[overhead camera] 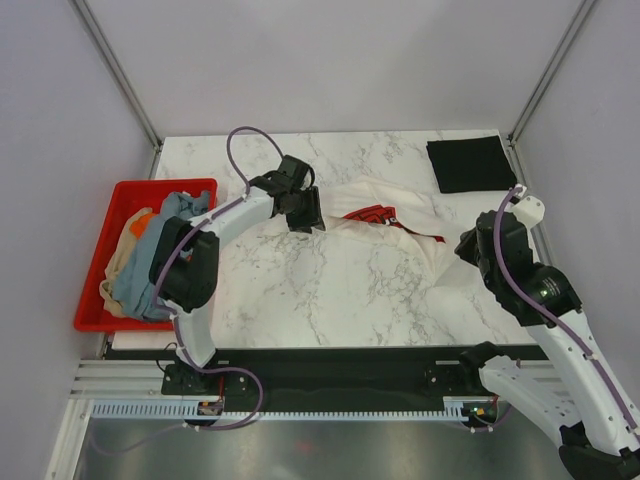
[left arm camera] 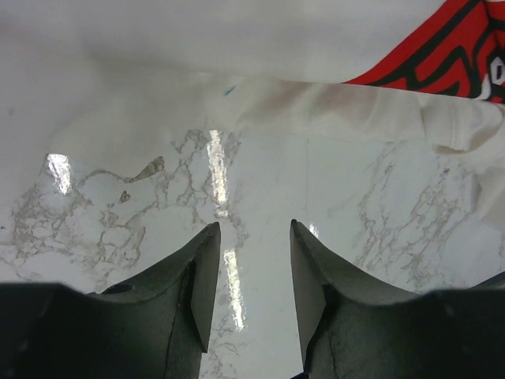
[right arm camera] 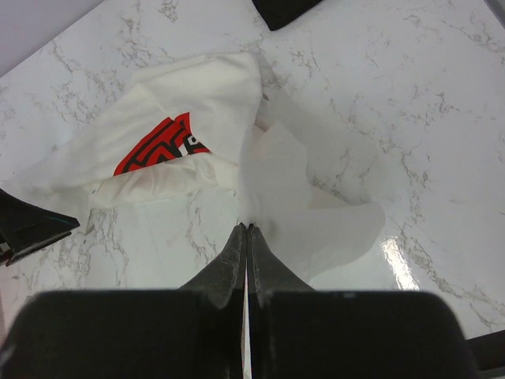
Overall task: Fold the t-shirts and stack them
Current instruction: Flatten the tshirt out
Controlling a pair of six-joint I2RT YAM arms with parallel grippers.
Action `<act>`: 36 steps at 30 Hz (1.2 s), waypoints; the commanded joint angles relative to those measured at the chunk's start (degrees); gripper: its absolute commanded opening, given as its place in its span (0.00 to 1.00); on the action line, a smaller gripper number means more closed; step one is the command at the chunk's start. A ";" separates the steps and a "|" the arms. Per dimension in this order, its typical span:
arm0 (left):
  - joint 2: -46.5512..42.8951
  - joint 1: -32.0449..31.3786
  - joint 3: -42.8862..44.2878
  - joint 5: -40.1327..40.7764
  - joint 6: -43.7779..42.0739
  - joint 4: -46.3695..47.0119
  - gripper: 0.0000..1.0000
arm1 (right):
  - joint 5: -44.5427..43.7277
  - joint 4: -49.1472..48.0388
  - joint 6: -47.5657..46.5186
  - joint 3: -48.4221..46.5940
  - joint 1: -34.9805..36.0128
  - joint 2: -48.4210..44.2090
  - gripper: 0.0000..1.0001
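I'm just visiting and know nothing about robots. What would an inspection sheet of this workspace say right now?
Surface: marble table, glossy, no spills seen.
Job's things: cream-white t-shirt rumpled mid-table, red print showing; black t-shirt folded flat at the far right corner; heap of t-shirts in the red crate at the left.
Clutter: nothing seen.
Grippers: left gripper open over bare marble near the cream-white t-shirt; right gripper shut, pinching that shirt's edge.
Cables: purple cables loop along both arms, off the cloth.
Surroundings: plain walls, metal frame posts.
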State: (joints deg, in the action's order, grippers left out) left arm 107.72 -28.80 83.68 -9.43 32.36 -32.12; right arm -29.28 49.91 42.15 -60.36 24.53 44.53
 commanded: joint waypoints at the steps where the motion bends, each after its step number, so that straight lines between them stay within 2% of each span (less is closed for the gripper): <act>1: 0.74 1.02 -2.46 0.47 2.01 1.62 0.48 | 0.45 -2.27 0.12 -0.20 -0.01 -1.47 0.00; 10: 6.27 0.67 -0.63 0.47 2.01 1.62 0.48 | 1.68 -3.85 0.21 0.42 -0.10 -1.03 0.00; 11: 6.97 0.67 -0.36 15.00 -9.91 3.36 0.49 | 1.68 -4.03 0.30 0.50 -0.01 -0.85 0.00; 18: 9.09 0.15 1.40 21.72 -11.35 3.56 0.49 | 1.68 -4.21 -0.05 0.50 -0.10 -0.85 0.00; 23: 7.33 -1.35 1.31 22.97 -13.55 3.64 0.48 | 1.94 -4.64 0.30 1.29 -0.10 -0.68 0.00; 32: 9.70 -1.97 2.01 24.72 -16.27 3.64 0.48 | 2.30 -5.26 0.48 1.65 -0.10 -0.50 0.00; 36: 12.16 -1.97 3.59 25.16 -17.15 3.64 0.42 | 2.12 -5.35 0.65 2.09 -0.10 -0.68 0.00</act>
State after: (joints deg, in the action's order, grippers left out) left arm 117.89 -30.63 84.68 13.28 18.37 -29.80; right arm -26.87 46.72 42.24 -58.52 24.53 44.31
